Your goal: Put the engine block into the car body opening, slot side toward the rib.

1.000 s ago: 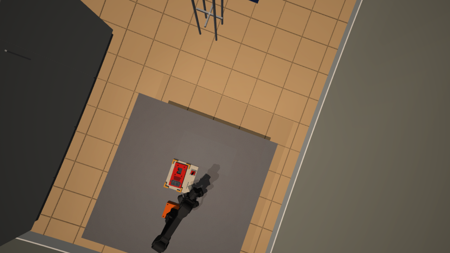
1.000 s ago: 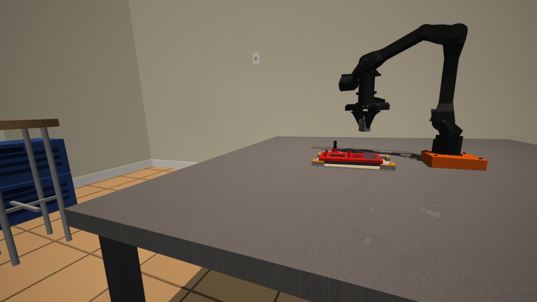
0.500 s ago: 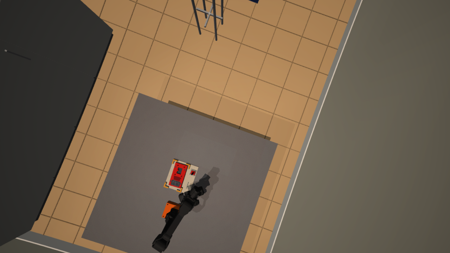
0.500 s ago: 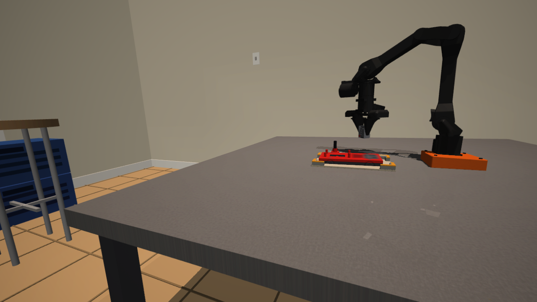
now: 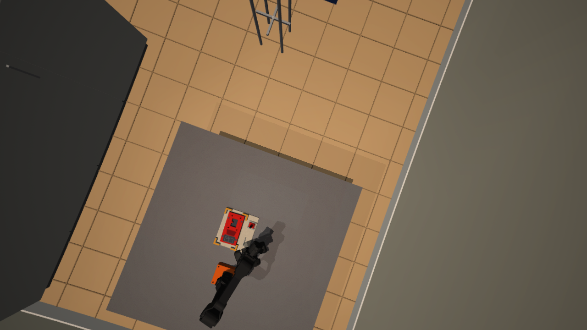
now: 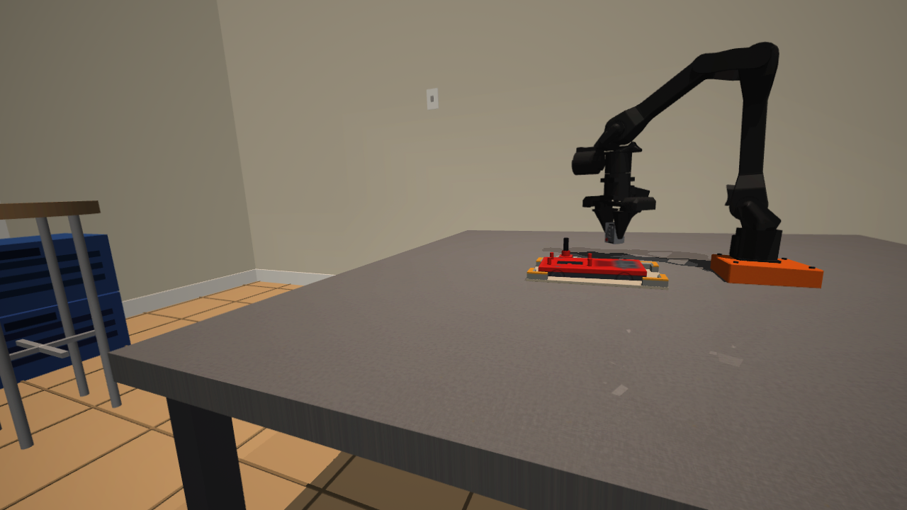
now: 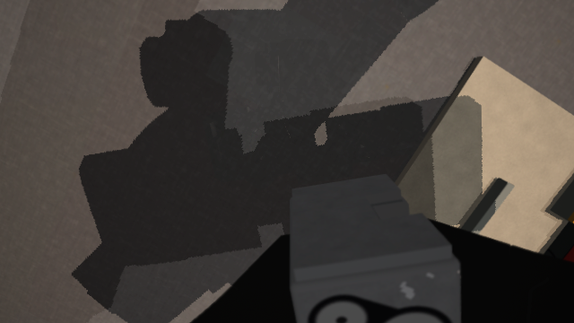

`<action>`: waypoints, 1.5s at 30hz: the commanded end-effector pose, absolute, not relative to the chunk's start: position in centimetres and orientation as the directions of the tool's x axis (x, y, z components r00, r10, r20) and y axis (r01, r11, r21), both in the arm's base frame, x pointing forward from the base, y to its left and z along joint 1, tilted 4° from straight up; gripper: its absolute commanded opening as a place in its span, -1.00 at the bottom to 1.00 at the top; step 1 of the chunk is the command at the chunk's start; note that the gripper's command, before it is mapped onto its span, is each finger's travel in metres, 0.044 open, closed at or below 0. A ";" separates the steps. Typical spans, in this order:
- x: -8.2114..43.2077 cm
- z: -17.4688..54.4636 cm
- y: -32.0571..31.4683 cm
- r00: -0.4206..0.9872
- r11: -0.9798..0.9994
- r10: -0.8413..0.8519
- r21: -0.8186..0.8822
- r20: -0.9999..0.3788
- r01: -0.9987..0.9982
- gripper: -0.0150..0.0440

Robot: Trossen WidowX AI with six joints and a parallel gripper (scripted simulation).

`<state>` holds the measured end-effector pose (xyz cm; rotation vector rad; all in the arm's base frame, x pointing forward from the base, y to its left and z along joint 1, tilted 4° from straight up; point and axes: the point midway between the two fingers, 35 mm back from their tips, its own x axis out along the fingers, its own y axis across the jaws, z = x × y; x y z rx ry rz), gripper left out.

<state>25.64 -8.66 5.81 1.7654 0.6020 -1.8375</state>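
My gripper (image 6: 613, 235) points down, shut on the grey engine block (image 6: 612, 231) (image 7: 369, 224). It holds the block in the air beyond the board in the exterior view. The wrist view shows a stepped edge on the block and dark-ringed circles on its near face. The red car body (image 5: 238, 228) (image 6: 628, 270) lies on a cream board (image 5: 222, 225) (image 6: 596, 282) (image 7: 520, 117) between orange corner pieces. A dark opening (image 5: 234, 222) shows in its top. The rib and the block's slot side cannot be made out. The arm hides the fingertips in the top view.
A small red piece with an upright black peg (image 6: 565, 244) stands on the board beside the car body. A thin dark bar (image 7: 486, 204) stands on the board. The orange arm base (image 5: 221, 271) (image 6: 770, 273) is on the grey table (image 5: 196, 184) (image 6: 443, 329).
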 end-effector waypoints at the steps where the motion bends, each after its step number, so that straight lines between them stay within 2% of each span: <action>1: 25.6 5.0 -8.6 -0.022 -0.768 -0.054 0.028 -0.998 0.640 -0.49; 32: 25.4 0.8 -8.8 -0.022 -0.768 -0.055 0.028 -0.998 0.640 -0.49; 45: 25.6 1.3 -8.9 -0.016 -0.771 -0.061 0.036 -0.998 0.635 0.67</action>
